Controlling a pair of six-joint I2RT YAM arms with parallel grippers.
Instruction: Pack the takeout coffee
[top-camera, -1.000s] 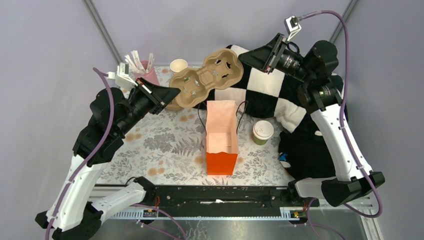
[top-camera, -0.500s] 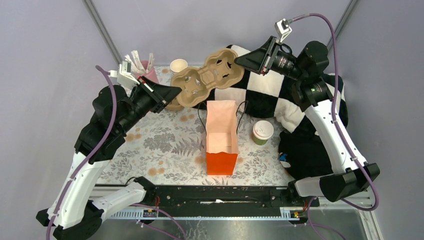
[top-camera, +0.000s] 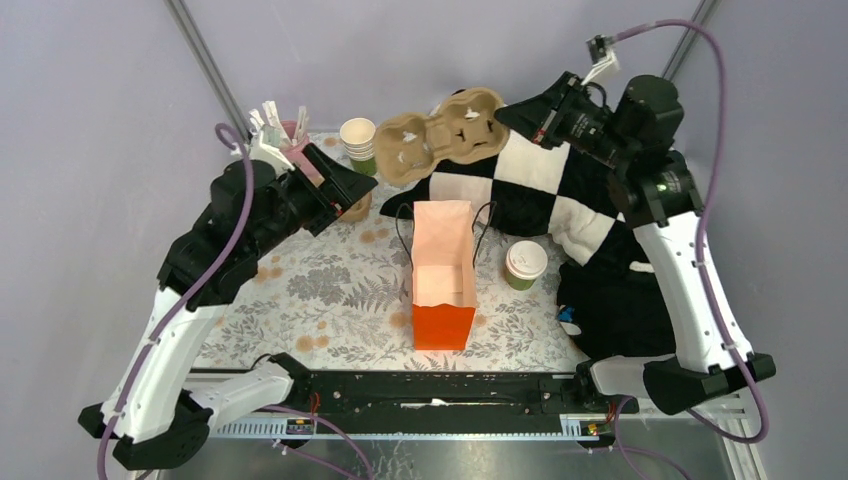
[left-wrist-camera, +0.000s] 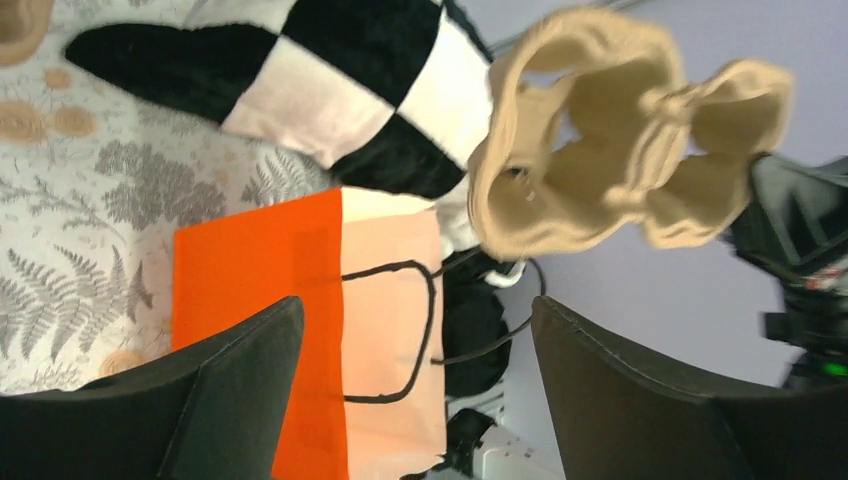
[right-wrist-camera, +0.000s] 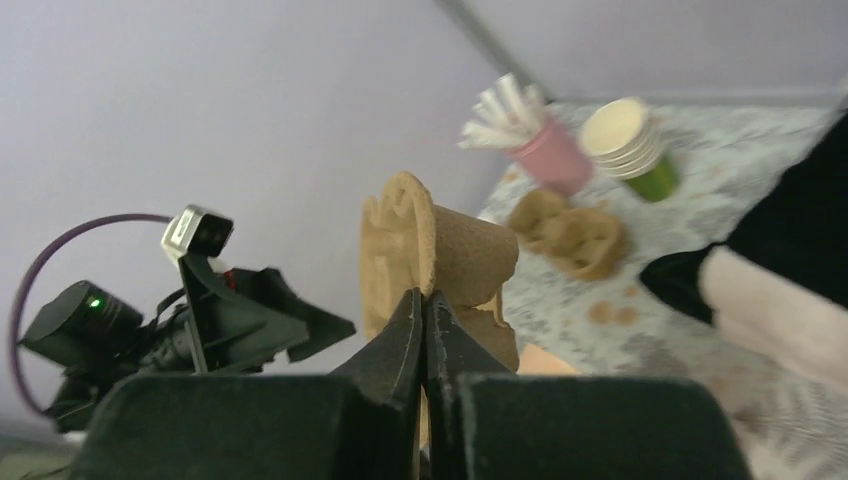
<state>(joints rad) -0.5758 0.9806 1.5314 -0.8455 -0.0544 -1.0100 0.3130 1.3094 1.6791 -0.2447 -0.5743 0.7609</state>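
At the far left of your tabletop (top-camera: 330, 290), a pink cup (top-camera: 297, 133) holding white sticks stands at the back, and a stack of lidless cups (top-camera: 358, 138) stands just right of it. Your left hand (left-wrist-camera: 415, 302) hovers in front of these. Its fingers (left-wrist-camera: 240, 380) are spread wide apart with nothing between them. In the top view a small brown pulp piece (top-camera: 352, 208) lies on the floral cover right beside that hand. Toward the middle, the orange paper bag (top-camera: 443, 325) stands upright with its mouth open and its black cord handles hanging to each side. Above and behind the bag, the brown pulp cup carrier (top-camera: 440, 135) hangs clear of the tabletop, tilted, near the back wall. Its right end is pinched in your right hand (top-camera: 505, 112). Your right wrist view shows those two fingers pressed together on the carrier's thin edge. The takeout coffee (top-camera: 526, 262), green with its white lid on, stands upright on the tabletop just right of the bag. It is outside the bag and well apart from both hands. Behind and to the right of the cup, a black and white chequered cloth (top-camera: 530, 165) is bunched across the tabletop's right side under your right arm.
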